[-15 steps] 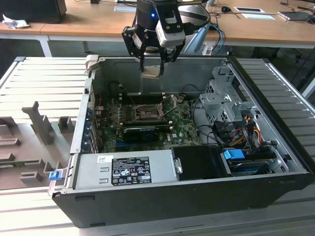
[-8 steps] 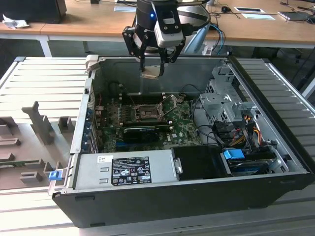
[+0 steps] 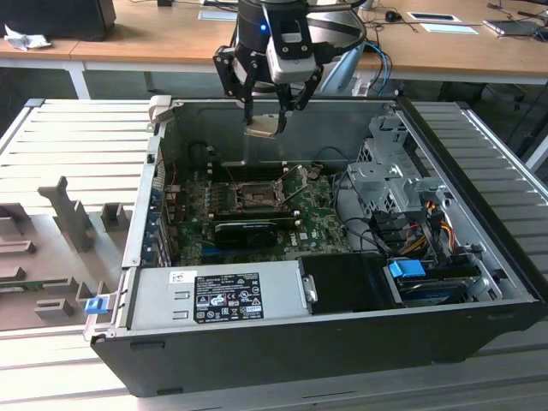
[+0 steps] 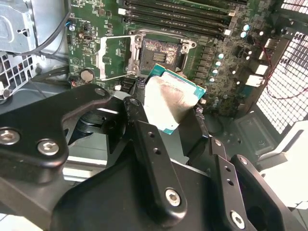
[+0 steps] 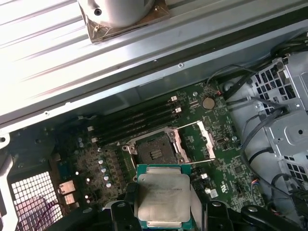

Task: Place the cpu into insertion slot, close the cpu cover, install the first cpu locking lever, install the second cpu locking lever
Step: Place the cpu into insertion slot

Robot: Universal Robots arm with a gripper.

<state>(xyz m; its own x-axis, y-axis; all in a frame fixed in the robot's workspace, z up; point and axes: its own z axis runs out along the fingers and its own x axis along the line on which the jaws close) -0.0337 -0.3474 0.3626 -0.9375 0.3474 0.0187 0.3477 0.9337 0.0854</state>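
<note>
Hanging above the far wall of the open computer case (image 3: 282, 360) in the exterior view, the end effector (image 3: 265, 120) is clamped on the cpu (image 3: 261, 129), one finger on each of two opposite edges, so the pale chip is carried roughly flat, metal face up, well clear of everything beneath it. The insertion slot (image 3: 254, 195) sits on the green board (image 3: 317, 224) near the middle of the case floor. From the chip it lies lower and toward the case's near wall, so I judge the gap between them to be mostly a matter of height, with a smaller offset toward that near wall. In both wrist views the cpu (image 5: 163, 195) (image 4: 171, 98) has the slot (image 5: 154, 150) (image 4: 161, 50) just beyond its free edge. The socket is bare, with its dark field of contacts showing and nothing seated in it. The chip is close to square, so it has no real long axis. In the first wrist view its edges are not parallel to the slot's metal rim, but clearly twisted from it. The cpu cover (image 5: 211, 142) (image 4: 104, 57) is swung open beside the slot, on the side toward the drive cage (image 3: 385, 184), so its window does not overlie the socket. The long black memory slots (image 5: 137, 120) run along the slot's other flank, toward the case's far wall
</note>
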